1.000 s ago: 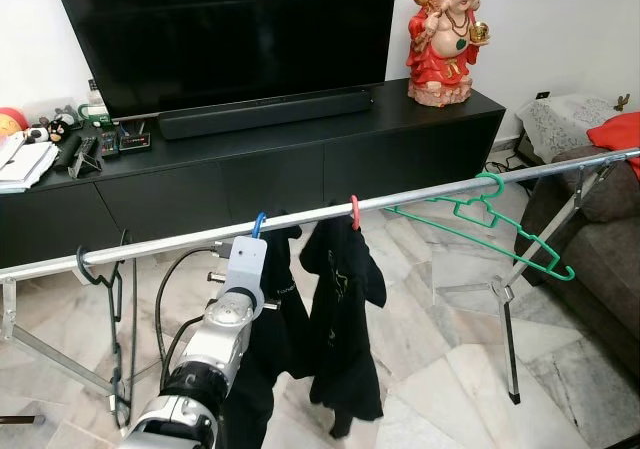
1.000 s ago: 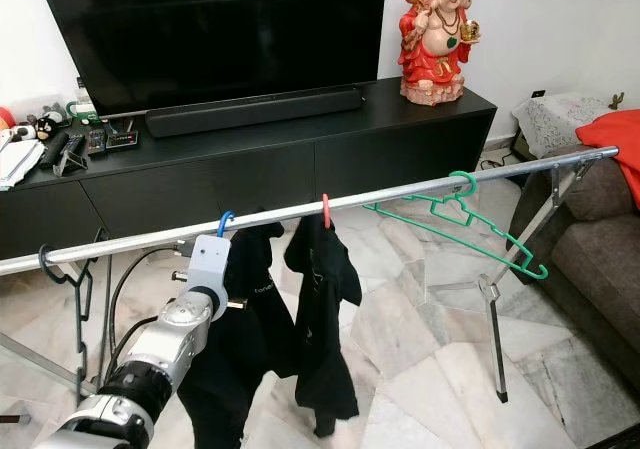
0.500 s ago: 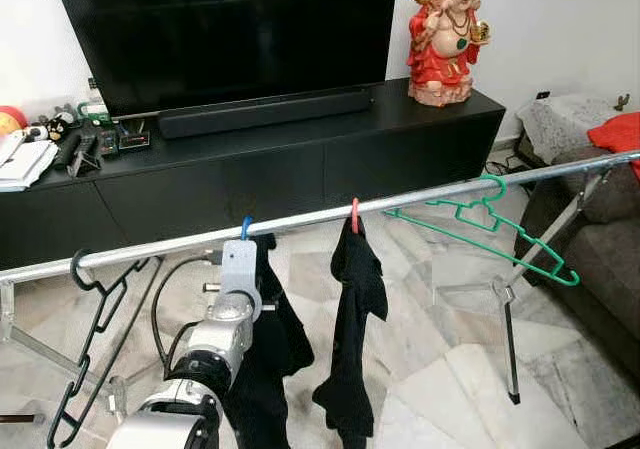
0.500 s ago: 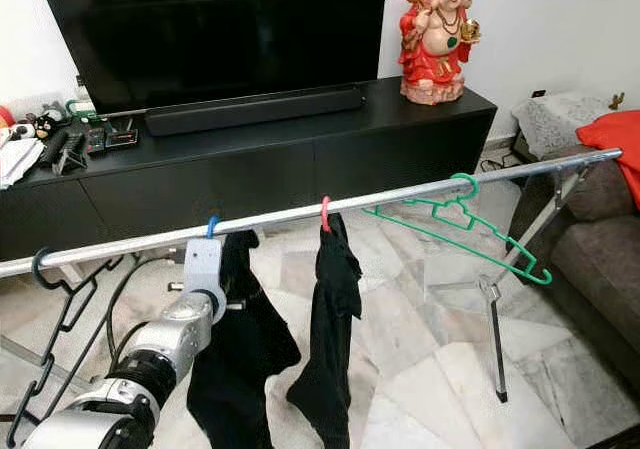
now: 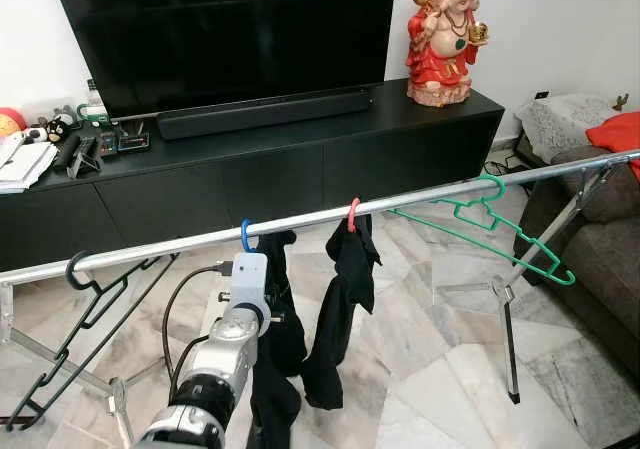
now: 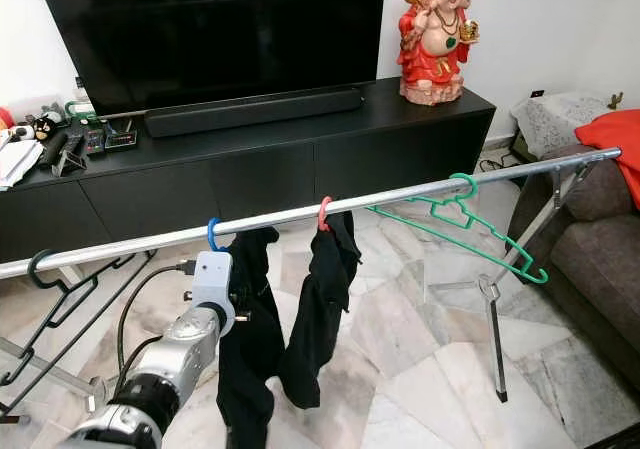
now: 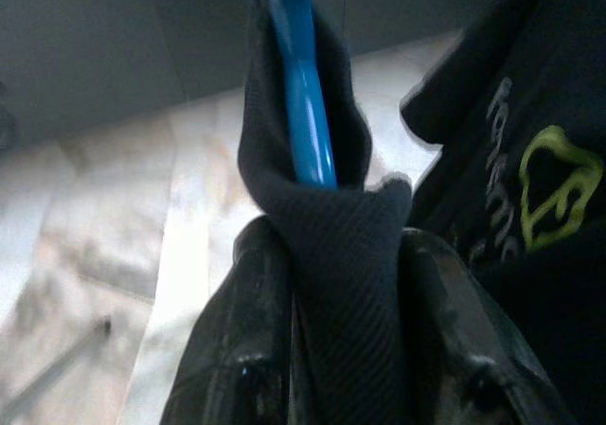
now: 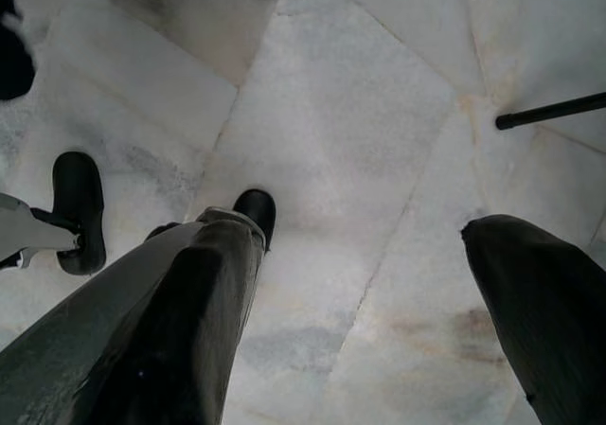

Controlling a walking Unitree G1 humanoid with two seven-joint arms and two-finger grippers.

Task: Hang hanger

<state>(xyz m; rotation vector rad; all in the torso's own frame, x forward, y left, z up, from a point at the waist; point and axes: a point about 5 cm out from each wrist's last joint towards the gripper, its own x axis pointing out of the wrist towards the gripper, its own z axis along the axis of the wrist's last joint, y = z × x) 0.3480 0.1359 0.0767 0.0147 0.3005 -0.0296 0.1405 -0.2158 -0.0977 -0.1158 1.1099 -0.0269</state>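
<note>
Left wrist view: the left gripper [image 7: 346,387] has its fingers [image 7: 254,368] clamped on a fold of ribbed black fabric, with the glossy neck of the blue hanger [image 7: 301,113] rising out of that fold.

Landmark: the silver rail [image 5: 420,197], a round metal tube running across the room at a slight slope.
- Blue hanger hook sits over the rail, left of its middle, and carries a dark garment [image 5: 275,359] of soft matt cloth.
- Just beside it along the rail hangs a red hanger [image 5: 352,212] with a black shirt [image 5: 338,309], limp and twisted.
- Toward the high end of the rail hangs a bare green hanger [image 5: 490,224], thin plastic, tilted.
- At the low end hangs a black hanger [image 5: 75,309], thin and angular, swung outward.

Right gripper [image 8: 379,283]: fingers spread apart, nothing between them, pointing at pale veined marble floor [image 8: 360,113].

Assessment: hook appears seated, so the hanging step looks nearly complete. Next move likely calls for letting go of the cloth and drawing the arm down and clear without dragging the garment or nudging the hook off the smooth tube
</note>
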